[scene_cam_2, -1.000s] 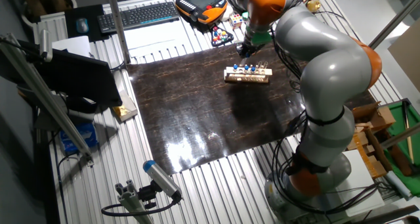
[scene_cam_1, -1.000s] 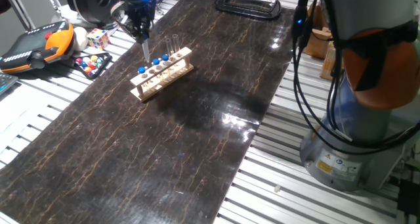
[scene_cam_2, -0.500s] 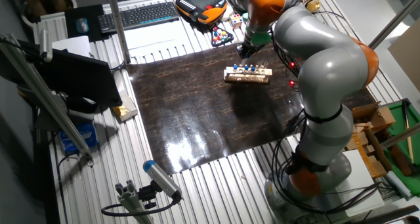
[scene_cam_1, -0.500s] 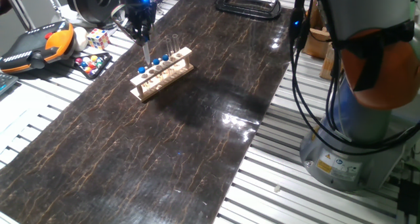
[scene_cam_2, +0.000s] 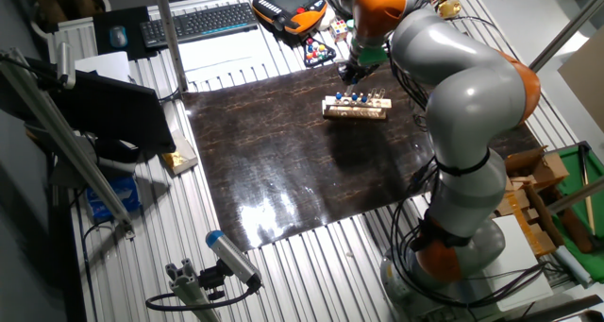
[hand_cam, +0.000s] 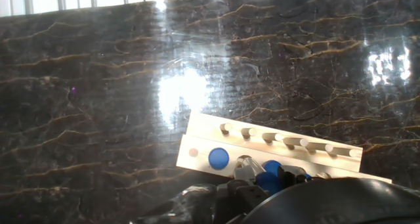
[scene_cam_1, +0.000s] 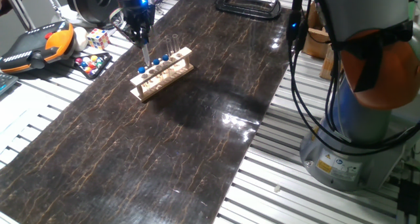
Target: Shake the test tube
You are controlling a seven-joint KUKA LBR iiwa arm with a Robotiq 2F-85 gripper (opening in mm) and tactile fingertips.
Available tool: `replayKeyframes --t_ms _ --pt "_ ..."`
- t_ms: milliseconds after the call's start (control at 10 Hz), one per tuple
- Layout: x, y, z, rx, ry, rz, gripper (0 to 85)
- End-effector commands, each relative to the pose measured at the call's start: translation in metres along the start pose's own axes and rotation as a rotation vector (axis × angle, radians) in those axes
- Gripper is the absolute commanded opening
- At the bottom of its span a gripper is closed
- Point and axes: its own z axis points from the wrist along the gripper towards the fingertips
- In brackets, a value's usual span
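My gripper (scene_cam_1: 140, 37) hangs over the left end of a wooden rack (scene_cam_1: 164, 77) and is shut on a slim clear test tube (scene_cam_1: 144, 50). The tube points down with its lower end just above the rack's top. Several blue-capped tubes (scene_cam_1: 157, 61) and two taller uncapped clear tubes (scene_cam_1: 172, 44) stand in the rack. In the other fixed view the gripper (scene_cam_2: 350, 73) is just behind the rack (scene_cam_2: 356, 111). In the hand view the rack (hand_cam: 262, 144) lies at the lower right with a blue cap (hand_cam: 218, 158) facing up. The hand's dark body hides the fingertips there.
Left of the dark mat lie an orange teach pendant (scene_cam_1: 36, 45), a colour cube (scene_cam_1: 97, 37) and a tray of coloured balls (scene_cam_1: 92, 64). A black clamp (scene_cam_1: 248, 3) sits at the mat's far end. The arm's base (scene_cam_1: 348, 152) stands on the right. A keyboard (scene_cam_2: 198, 22) lies behind.
The gripper has moved slightly down toward the rack with the tube in it. The rack has not moved.
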Motion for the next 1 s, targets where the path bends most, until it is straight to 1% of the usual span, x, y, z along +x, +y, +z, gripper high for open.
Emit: replayKeyframes --t_ms 0,200,500,900 --pt "0.0 0.0 0.003 0.002 0.0 0.0 0.7" --pt "0.0 -0.001 0.01 0.0 -0.005 0.0 0.7" --pt "0.0 0.0 0.014 -0.005 -0.004 0.003 0.7" --pt "0.003 0.0 0.019 -0.009 -0.002 0.007 0.7"
